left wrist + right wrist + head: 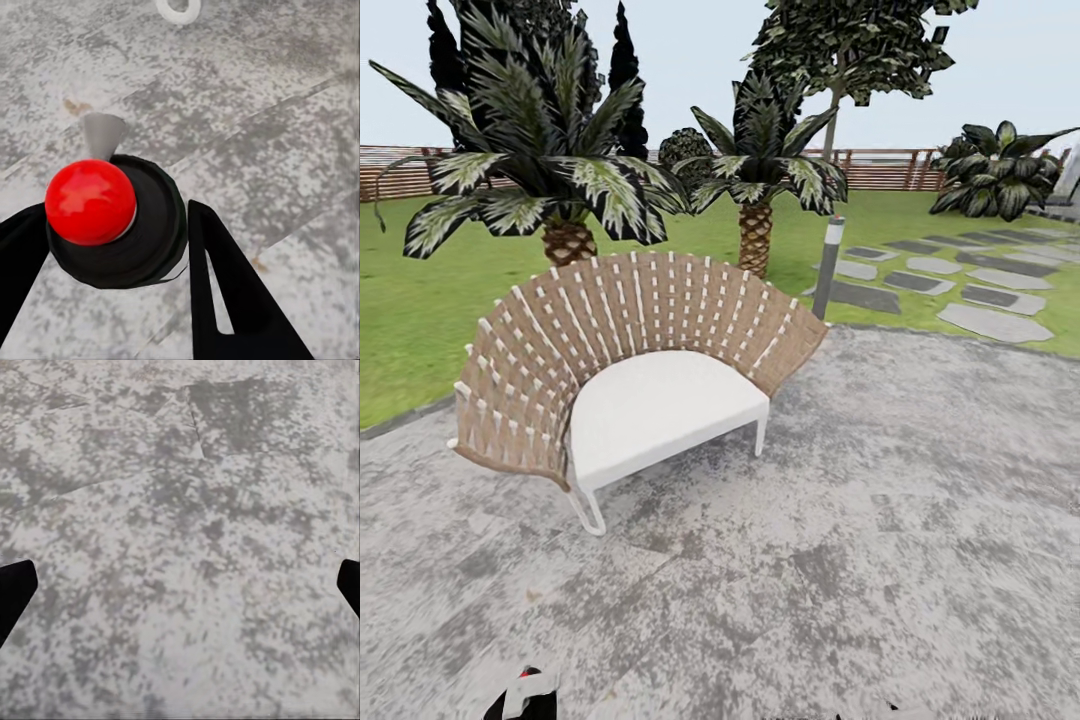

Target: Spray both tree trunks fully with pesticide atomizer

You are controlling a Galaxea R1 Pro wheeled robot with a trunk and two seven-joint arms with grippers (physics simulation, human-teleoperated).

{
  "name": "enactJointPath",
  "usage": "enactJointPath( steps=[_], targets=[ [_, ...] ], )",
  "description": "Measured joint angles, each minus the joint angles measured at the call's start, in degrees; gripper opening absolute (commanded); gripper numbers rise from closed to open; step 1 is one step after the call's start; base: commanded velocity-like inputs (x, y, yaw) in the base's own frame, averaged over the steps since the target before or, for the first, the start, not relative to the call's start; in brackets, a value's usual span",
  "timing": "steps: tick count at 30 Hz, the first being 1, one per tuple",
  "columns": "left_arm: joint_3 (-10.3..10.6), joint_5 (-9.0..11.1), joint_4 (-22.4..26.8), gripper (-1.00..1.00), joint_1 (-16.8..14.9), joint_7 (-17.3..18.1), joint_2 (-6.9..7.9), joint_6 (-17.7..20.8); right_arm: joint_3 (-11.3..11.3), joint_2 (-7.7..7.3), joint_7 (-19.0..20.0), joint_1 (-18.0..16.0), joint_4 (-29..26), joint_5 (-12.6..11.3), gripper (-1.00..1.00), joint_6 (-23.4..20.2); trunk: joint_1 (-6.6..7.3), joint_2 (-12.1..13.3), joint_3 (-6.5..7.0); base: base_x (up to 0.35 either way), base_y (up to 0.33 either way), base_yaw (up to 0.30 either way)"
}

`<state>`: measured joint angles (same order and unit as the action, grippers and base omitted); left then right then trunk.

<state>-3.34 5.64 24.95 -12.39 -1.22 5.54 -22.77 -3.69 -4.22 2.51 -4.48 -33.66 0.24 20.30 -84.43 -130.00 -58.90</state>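
Observation:
My left gripper (116,217) is shut on the pesticide atomizer (154,229), a black round body with a red ball on top and a grey cone nozzle (103,133). Its black fingers (225,285) press the body from both sides above the grey paved circle (262,112). A bit of the atomizer (528,690) peeks in at the head view's bottom edge. My right gripper (180,585) is open over bare paving, with nothing between its tips. Far back, a tall leafy tree (850,40) rises on a thin trunk (830,125) beyond the lawn (420,300). White specks show on the paving.
A woven fan-backed chair (630,380) with a white seat stands straight ahead on the paving. Behind it are two scaly palms (570,240) (755,235) and a grey bollard (828,265). Stepping slabs (990,320) run off right; a slat fence (880,170) closes the back.

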Motion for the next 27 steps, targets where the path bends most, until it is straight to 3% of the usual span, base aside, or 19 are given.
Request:
enactJointPath(
  steps=[5, 18, 27],
  targets=[
    [0.0, 0.0, 0.0, -1.00, 0.0, 0.0, 0.00, 0.1, 0.0, 0.00, 0.0, 0.0, 0.0, 0.0, 1.00, 0.0, 0.65, 1.2, 0.53, 0.000, 0.000, -0.266],
    [-0.1, 0.4, 0.0, -1.00, 0.0, 0.0, 0.07, 0.0, 0.0, 0.00, 0.0, 0.0, 0.0, 0.0, 1.00, 0.0, 0.66, 1.2, 0.54, 0.000, 0.003, -0.266],
    [-0.1, 0.4, 0.0, -1.00, 0.0, 0.0, 0.04, 0.1, 0.0, 0.00, 0.0, 0.0, 0.0, -0.1, 1.00, 0.0, 0.66, 1.2, 0.54, 0.000, 0.150, -0.266]
  ],
)
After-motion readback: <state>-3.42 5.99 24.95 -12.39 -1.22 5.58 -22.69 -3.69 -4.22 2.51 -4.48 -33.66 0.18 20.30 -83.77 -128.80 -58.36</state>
